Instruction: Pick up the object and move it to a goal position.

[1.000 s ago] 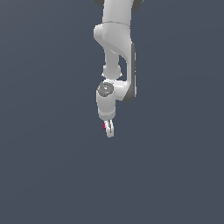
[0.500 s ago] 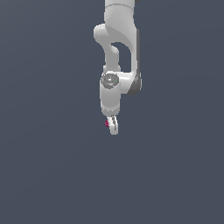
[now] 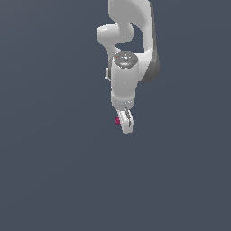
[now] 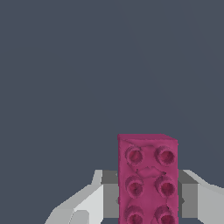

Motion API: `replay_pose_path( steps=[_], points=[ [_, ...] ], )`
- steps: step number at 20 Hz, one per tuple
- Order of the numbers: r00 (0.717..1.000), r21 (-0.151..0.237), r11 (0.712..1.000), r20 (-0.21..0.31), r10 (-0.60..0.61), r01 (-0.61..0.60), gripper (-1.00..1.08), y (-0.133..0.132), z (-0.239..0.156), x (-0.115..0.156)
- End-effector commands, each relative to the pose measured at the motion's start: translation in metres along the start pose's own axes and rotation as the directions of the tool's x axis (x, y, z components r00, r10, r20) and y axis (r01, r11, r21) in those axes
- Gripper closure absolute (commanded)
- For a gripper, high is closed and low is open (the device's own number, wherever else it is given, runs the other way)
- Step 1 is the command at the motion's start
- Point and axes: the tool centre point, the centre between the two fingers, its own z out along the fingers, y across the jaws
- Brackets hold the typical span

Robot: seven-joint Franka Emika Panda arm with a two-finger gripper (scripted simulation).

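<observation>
Magenta-pink studded brick [image 4: 148, 181] sits clamped between gripper [image 4: 148, 199] pads [image 4: 111, 197], one grey pad touching each long side. Studs in two columns face wrist camera; brick juts past fingertips. Exterior view: white arm [image 3: 128, 45] hangs from 12 o'clock, gripper [image 3: 125, 122] points toward 6 o'clock, brick [image 3: 117, 120] shows as small pink spot at 9 o'clock side of fingers [image 3: 127, 124]. Plain grey-blue background [image 3: 54, 171] all round.

white rounded arm [image 3: 124, 85], grey joint caps
</observation>
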Motion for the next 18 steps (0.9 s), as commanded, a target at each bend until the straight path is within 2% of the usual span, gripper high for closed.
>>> replay_pose_path(
  steps=[1, 9, 18],
  points=[
    [1.000, -0.001, 1.000, -0.001, 0.001, -0.001, 1.08, -0.007, -0.024, -0.007],
    [1.000, -0.001, 1.000, 0.000, -0.001, 0.001, 1.08, -0.026, -0.073, -0.022],
    [1.000, 0.000, 1.000, 0.002, -0.002, 0.002, 1.08, -0.034, -0.089, -0.028]
  ],
)
